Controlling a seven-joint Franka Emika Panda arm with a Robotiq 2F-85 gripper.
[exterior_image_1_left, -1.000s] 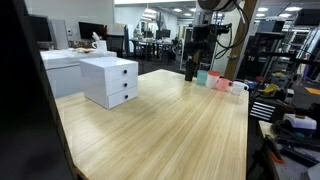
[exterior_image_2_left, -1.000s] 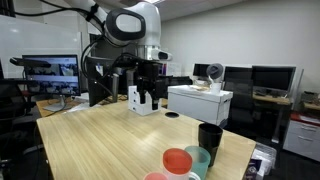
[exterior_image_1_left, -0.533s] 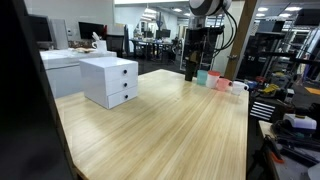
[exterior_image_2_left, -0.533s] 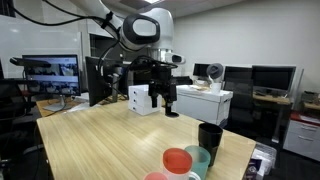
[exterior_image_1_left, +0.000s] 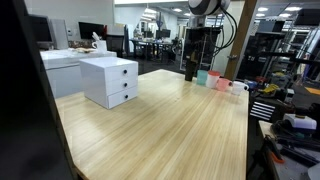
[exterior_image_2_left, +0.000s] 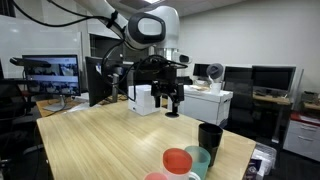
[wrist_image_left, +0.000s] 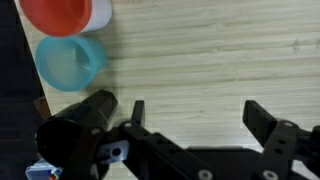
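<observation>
Jaws are spread wide with nothing between them, hanging over the wooden surface (wrist_image_left: 220, 50). In the wrist view the black cup (wrist_image_left: 75, 135) sits just beside them at roughly 8 o'clock; can't tell if it's touching. The teal cup (wrist_image_left: 68, 60) is at 10 o'clock and the red cup (wrist_image_left: 62, 14) at 11. The white drawer unit (exterior_image_1_left: 110, 80) stands well apart.

A light wooden counter (exterior_image_1_left: 170, 125) carries a white three-drawer cabinet (exterior_image_1_left: 110, 81) near one side edge. In a row by a far corner stand a black cup (exterior_image_1_left: 190, 72), a teal cup (exterior_image_1_left: 202, 77), a red cup (exterior_image_1_left: 216, 80) and a white mug (exterior_image_1_left: 237, 87).
</observation>
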